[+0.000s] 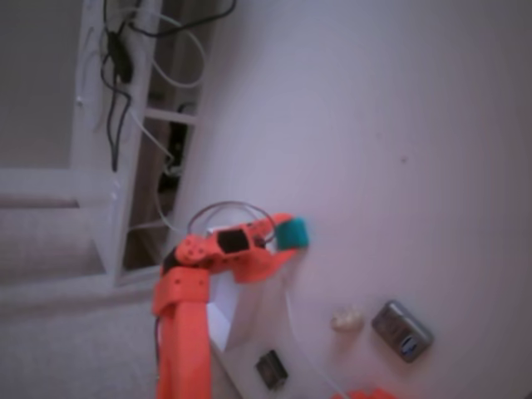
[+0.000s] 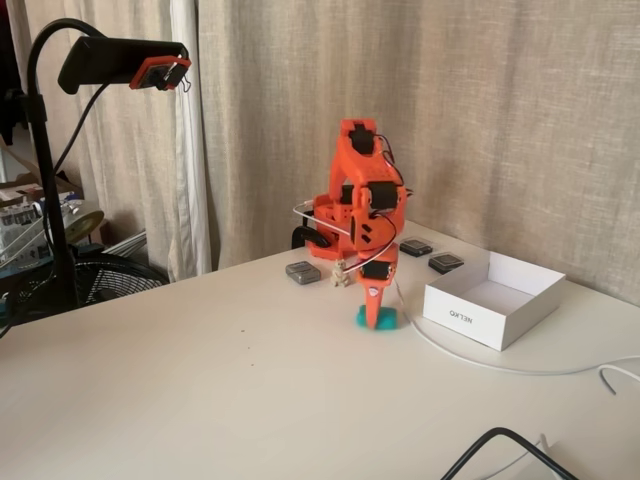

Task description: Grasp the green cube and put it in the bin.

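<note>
An orange arm's end effector [image 2: 378, 312] points straight down, fingers down around the green cube [image 2: 377, 320], which sits on the worktop [image 2: 200, 380] just beside the bin [image 2: 492, 298]. This appears to be the grasp step; next, lift and carry it over the bin's wall.

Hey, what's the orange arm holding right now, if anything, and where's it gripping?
The gripper is down around the green cube on the table; whether it is clamped cannot be told.

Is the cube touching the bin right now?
Apart. In a fixed view, the cube sits on the table under the gripper, with bare tabletop between it and the bin.
</note>
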